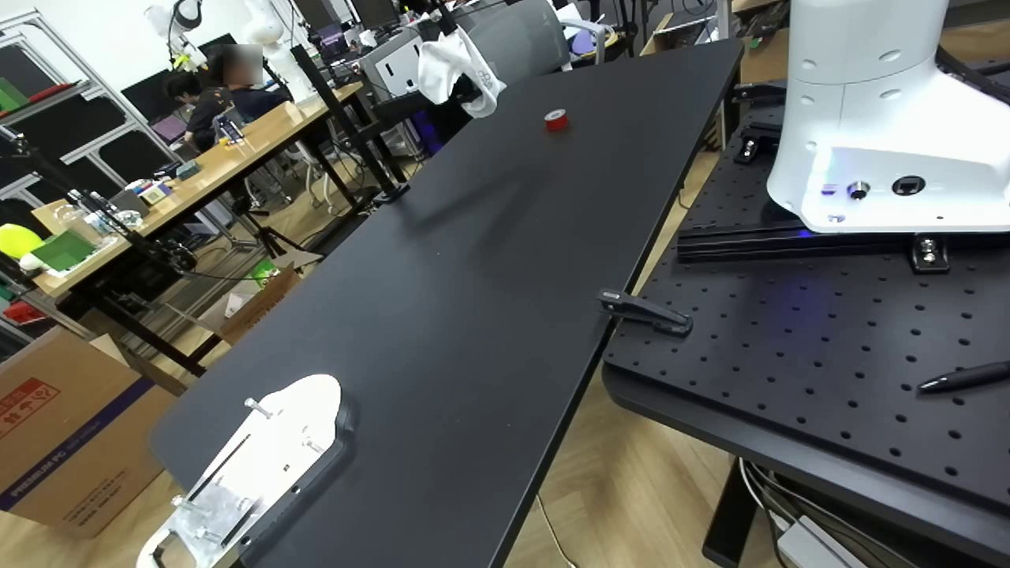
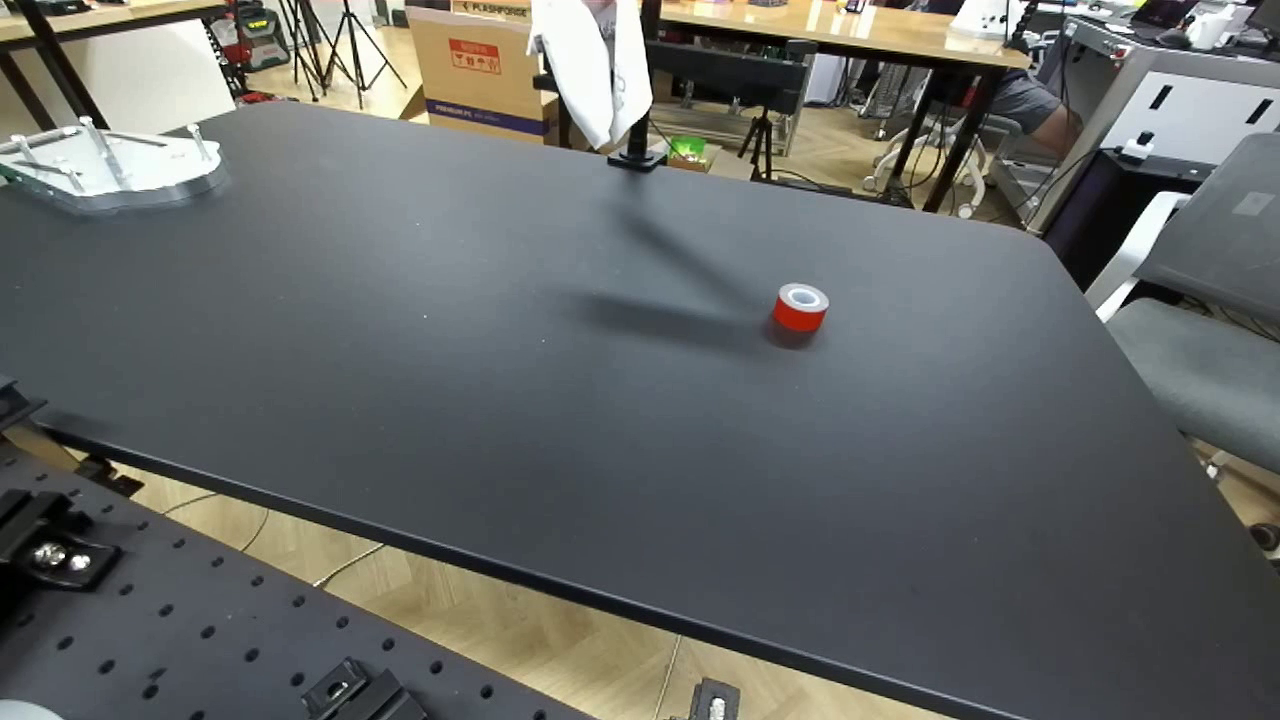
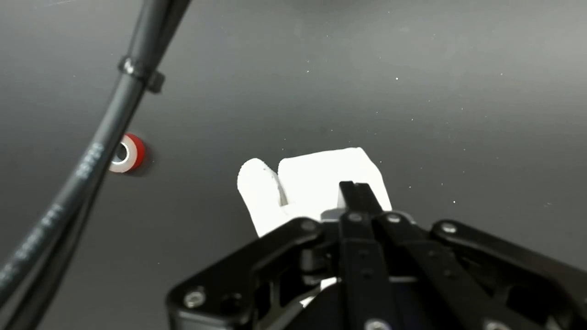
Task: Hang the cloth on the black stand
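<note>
The claw (image 3: 354, 185) is pressed together on the white cloth (image 3: 316, 183), which is hung below its tips, over the worktop (image 3: 458, 114). To the claw's left in the wrist view, a red tape roll (image 3: 134, 153) is seen. Beyond the claw-held cloth in an exterior view, the black stand (image 2: 640, 135) is fixed upright at the worktop's edge.

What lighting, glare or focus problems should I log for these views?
Wrist view: the cloth is blown out to almost flat white, a pale sheen crosses the tabletop, and marks on the cable are too soft to read; an exterior view: the white robot base is washed out, and a background patch is blurred over; both exterior views: soft-edged shadows.
</note>
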